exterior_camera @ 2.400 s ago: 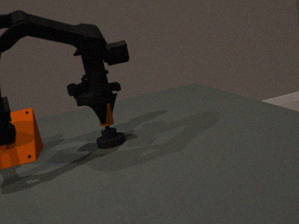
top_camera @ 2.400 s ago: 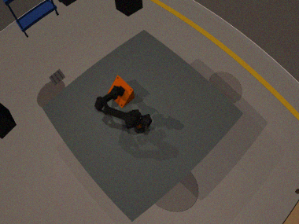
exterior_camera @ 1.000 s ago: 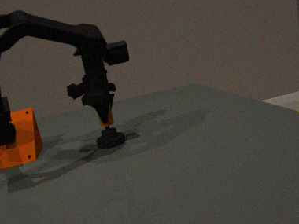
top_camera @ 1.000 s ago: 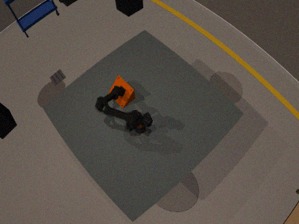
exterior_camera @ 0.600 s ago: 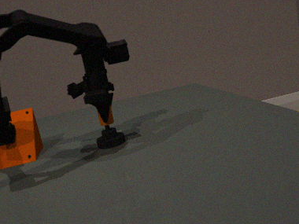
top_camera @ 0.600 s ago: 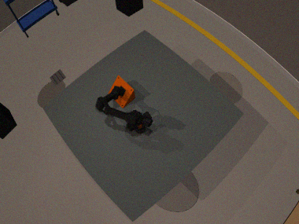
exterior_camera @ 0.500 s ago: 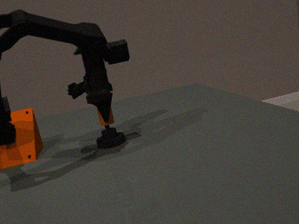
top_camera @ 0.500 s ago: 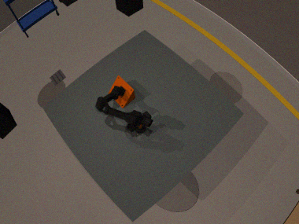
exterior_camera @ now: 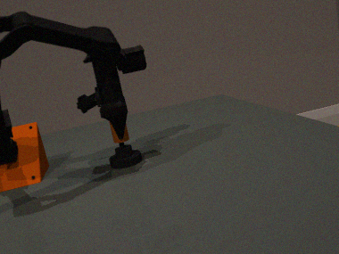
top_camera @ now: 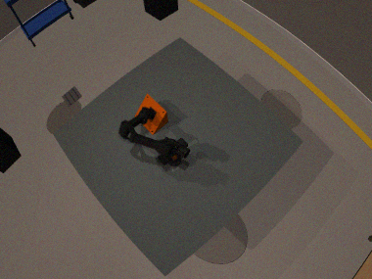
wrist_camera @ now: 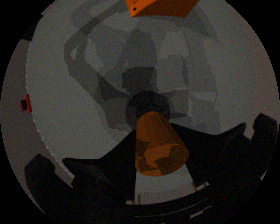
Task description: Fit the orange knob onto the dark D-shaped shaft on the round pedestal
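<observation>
The orange knob [exterior_camera: 123,139] [wrist_camera: 159,150] [top_camera: 174,157] is held upright between the fingers of my gripper [exterior_camera: 119,134] [wrist_camera: 153,129], which is shut on it. The dark round pedestal [exterior_camera: 126,158] [wrist_camera: 134,107] stands directly below, with a stepped hub. The knob's lower end is at the top of the short dark shaft [exterior_camera: 121,144], above the pedestal; a gap shows between knob and pedestal in the exterior view. The flat side of the shaft and the knob's hole are hidden.
An orange wedge-shaped block [top_camera: 157,119] [exterior_camera: 32,154] [wrist_camera: 165,7] with small dark holes stands at the arm's base. The arm's shadows fall across the grey-green mat [top_camera: 147,216] [exterior_camera: 232,197]. A blue cart [top_camera: 46,20] and dark boxes stand off the mat.
</observation>
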Tool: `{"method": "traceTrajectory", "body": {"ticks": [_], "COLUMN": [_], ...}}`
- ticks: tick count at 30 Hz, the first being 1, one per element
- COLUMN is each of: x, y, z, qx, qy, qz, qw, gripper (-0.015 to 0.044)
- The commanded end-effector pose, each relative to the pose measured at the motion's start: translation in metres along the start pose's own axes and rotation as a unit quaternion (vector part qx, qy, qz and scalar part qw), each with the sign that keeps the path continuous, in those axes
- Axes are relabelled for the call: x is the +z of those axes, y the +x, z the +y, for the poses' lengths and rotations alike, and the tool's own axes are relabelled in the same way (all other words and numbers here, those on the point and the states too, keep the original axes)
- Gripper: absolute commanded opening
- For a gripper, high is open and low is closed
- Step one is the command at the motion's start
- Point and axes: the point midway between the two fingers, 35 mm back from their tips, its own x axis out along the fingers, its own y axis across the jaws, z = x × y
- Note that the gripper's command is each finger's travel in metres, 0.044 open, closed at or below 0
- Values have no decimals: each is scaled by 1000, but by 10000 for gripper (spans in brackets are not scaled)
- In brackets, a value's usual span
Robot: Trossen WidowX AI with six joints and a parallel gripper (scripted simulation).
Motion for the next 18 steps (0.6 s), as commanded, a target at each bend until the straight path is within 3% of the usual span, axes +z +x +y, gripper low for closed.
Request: {"method": "traceTrajectory", "body": {"ticks": [1,18], "x": [1,-1], "y": [1,-3], "z": [0,0], "qx": [1,1], "qy": [-3,-3], "qz": [1,1], "qw": [1000,1000], "gripper": [0,0]}}
